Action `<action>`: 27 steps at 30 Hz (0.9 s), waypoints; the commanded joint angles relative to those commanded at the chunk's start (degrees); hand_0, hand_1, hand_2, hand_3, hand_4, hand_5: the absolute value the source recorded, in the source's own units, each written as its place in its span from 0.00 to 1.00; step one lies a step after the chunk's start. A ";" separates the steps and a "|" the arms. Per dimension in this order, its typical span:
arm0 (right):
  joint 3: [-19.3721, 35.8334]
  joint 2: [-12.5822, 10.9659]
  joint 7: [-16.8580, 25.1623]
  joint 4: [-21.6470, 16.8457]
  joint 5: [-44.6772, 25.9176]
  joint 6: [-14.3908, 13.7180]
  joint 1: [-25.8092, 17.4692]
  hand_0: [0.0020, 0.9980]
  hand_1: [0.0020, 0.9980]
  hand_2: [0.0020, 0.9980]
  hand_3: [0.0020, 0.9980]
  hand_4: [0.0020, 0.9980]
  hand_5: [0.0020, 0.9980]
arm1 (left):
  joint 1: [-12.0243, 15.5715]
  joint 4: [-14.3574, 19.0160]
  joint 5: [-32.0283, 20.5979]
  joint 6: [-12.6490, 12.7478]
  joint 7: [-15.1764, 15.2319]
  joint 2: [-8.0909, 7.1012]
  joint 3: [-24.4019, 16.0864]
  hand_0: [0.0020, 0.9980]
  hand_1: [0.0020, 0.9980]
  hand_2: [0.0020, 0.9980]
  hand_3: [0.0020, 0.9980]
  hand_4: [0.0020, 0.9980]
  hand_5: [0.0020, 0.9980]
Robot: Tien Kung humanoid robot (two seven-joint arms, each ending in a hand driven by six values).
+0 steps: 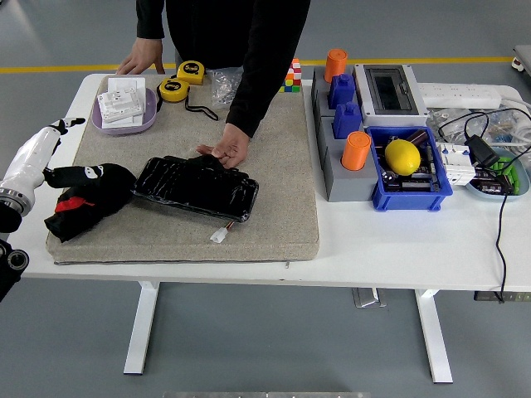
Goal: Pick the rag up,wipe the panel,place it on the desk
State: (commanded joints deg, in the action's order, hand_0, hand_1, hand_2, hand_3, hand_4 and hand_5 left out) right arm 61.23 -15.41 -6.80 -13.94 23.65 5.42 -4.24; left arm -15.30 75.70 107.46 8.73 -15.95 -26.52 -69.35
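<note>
Rag (pixel 83 199) lies just right of the left hand (pixel 51 131), long axis toward panel (pixel 196 188); finger state indiscernible.

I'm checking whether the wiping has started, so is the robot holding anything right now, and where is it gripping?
The left hand holds nothing; it is beside the left end of the black rag on the mat. A person's hand presses on the panel.

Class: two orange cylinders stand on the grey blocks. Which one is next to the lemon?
The nearer orange cylinder, just left of the lemon; the other stands farther back.
</note>
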 joint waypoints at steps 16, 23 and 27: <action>-0.16 0.09 -0.01 0.08 0.28 0.01 0.07 0.74 0.66 0.70 0.61 1.00 0.54 | -1.30 -5.61 -0.14 -2.61 -2.78 1.84 3.22 0.83 0.95 1.00 0.96 0.91 0.29; -0.27 0.10 -0.08 0.19 0.36 0.04 -0.02 0.74 0.66 0.70 0.61 1.00 0.54 | -1.52 -8.01 -0.84 -2.22 -2.41 2.52 4.37 0.82 0.95 1.00 0.95 0.91 0.30; -0.35 0.13 -0.07 0.16 0.39 0.05 -0.09 0.74 0.66 0.70 0.61 1.00 0.54 | -1.60 -9.01 -1.15 -1.46 -1.98 2.89 4.79 0.82 0.95 1.00 0.95 0.91 0.30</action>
State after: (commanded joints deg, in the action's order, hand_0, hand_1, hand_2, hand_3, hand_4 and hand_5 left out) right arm 60.88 -15.28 -6.87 -13.77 24.03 5.47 -4.33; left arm -16.89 66.69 106.31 7.28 -17.93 -23.63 -64.56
